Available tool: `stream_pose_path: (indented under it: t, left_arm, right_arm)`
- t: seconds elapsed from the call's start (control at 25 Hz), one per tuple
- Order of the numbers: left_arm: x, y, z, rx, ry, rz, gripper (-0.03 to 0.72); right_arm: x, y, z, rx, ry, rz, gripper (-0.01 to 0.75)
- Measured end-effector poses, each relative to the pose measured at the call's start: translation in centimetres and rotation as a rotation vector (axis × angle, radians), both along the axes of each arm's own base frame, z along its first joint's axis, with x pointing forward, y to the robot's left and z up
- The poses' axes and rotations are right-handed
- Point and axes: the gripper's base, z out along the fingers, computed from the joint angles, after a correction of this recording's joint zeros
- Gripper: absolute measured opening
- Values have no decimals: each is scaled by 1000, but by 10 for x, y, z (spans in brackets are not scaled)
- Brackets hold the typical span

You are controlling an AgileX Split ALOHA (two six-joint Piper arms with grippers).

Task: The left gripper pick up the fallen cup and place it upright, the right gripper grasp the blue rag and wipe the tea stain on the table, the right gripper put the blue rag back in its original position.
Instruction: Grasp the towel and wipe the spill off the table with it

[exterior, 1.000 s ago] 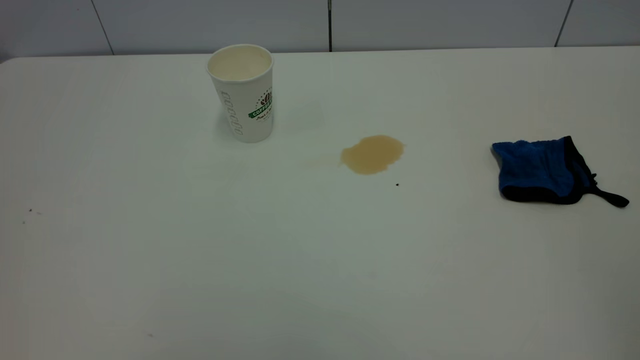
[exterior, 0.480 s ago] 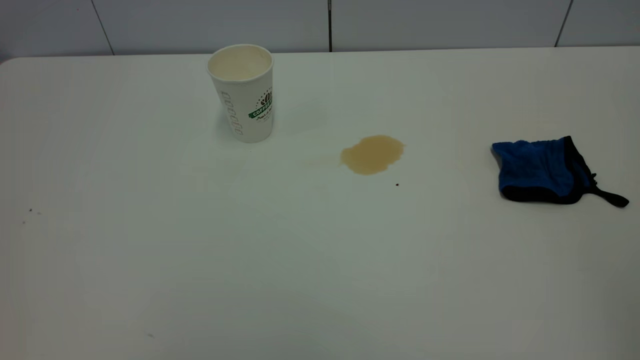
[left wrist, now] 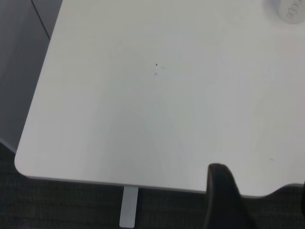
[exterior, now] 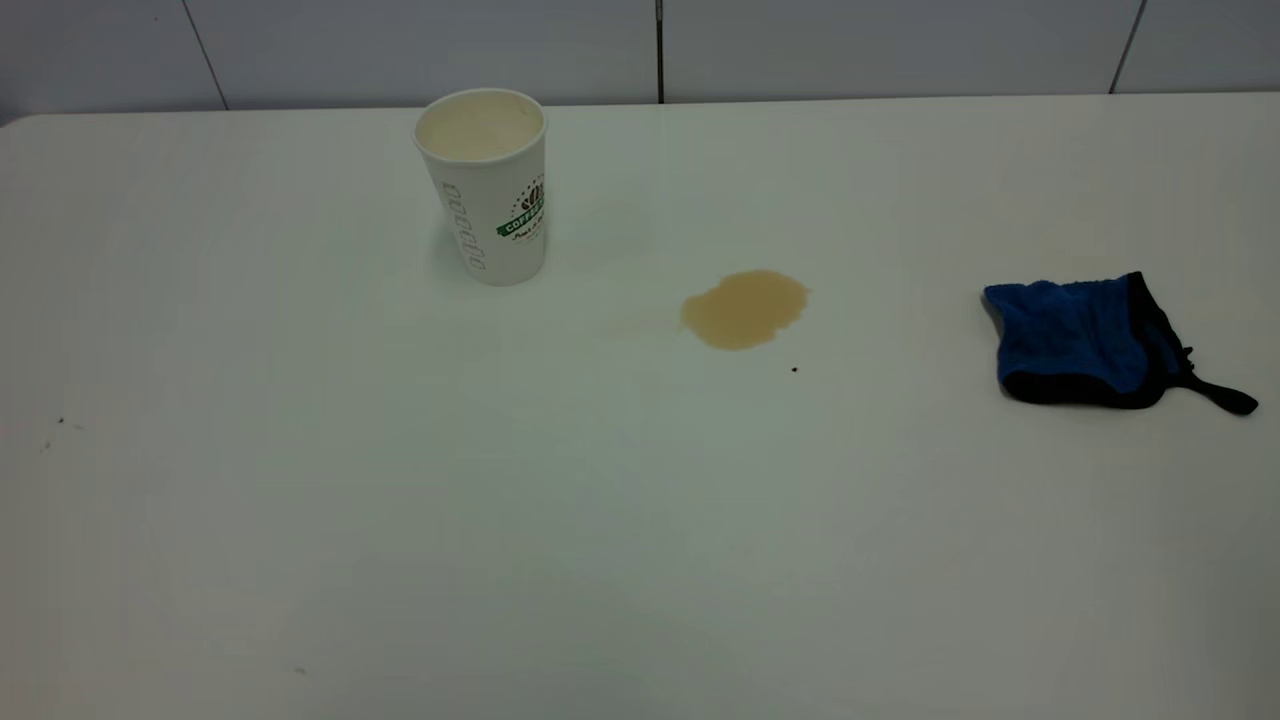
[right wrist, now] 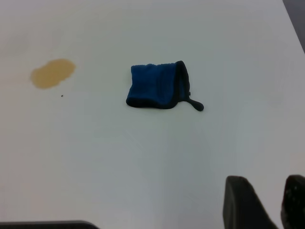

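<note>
Paper cup point(exterior: 485, 190) stands upright near the table's point(exterior: 640, 560) far edge, unmoved for 1 second. Tea stain point(exterior: 745, 308) and blue rag point(exterior: 1075, 340) lie untouched, so wiping comes next. Right gripper point(right wrist: 265, 180) hangs spread and empty; the left gripper's point(left wrist: 259, 179) state I cannot tell.

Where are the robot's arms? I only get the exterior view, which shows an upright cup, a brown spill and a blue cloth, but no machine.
Observer: The right wrist view shows the right tool open over bare table, well apart from the blue rag.
Operator: And the other one?
Observer: The left wrist view shows a dark part of the left tool at the table's edge, far from the cup.
Operator: Anything beyond the table?
Observer: Yes, that view shows dark floor past the table's rounded corner.
</note>
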Motion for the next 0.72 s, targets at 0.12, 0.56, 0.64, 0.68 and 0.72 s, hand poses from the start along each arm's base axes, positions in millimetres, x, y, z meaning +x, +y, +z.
stream_pose_path:
  t: [0.12, 0.56, 0.64, 0.68, 0.72]
  left_arm:
    - [0, 0, 0, 1, -1, -1, 427]
    - [0, 0, 0, 1, -2, -1, 427]
    - [0, 0, 0, 1, -2, -1, 427]
    - [0, 0, 0, 1, -2, -1, 427]
    - [0, 0, 0, 1, -3, -1, 427]
  right_arm:
    - [0, 0, 0, 0, 0, 0, 239]
    - [0, 0, 0, 0, 0, 0, 239]
    - [0, 0, 0, 6, 0, -4, 239]
    - [0, 0, 0, 18, -1, -10, 239]
    - [0, 0, 0, 35, -2, -18, 239]
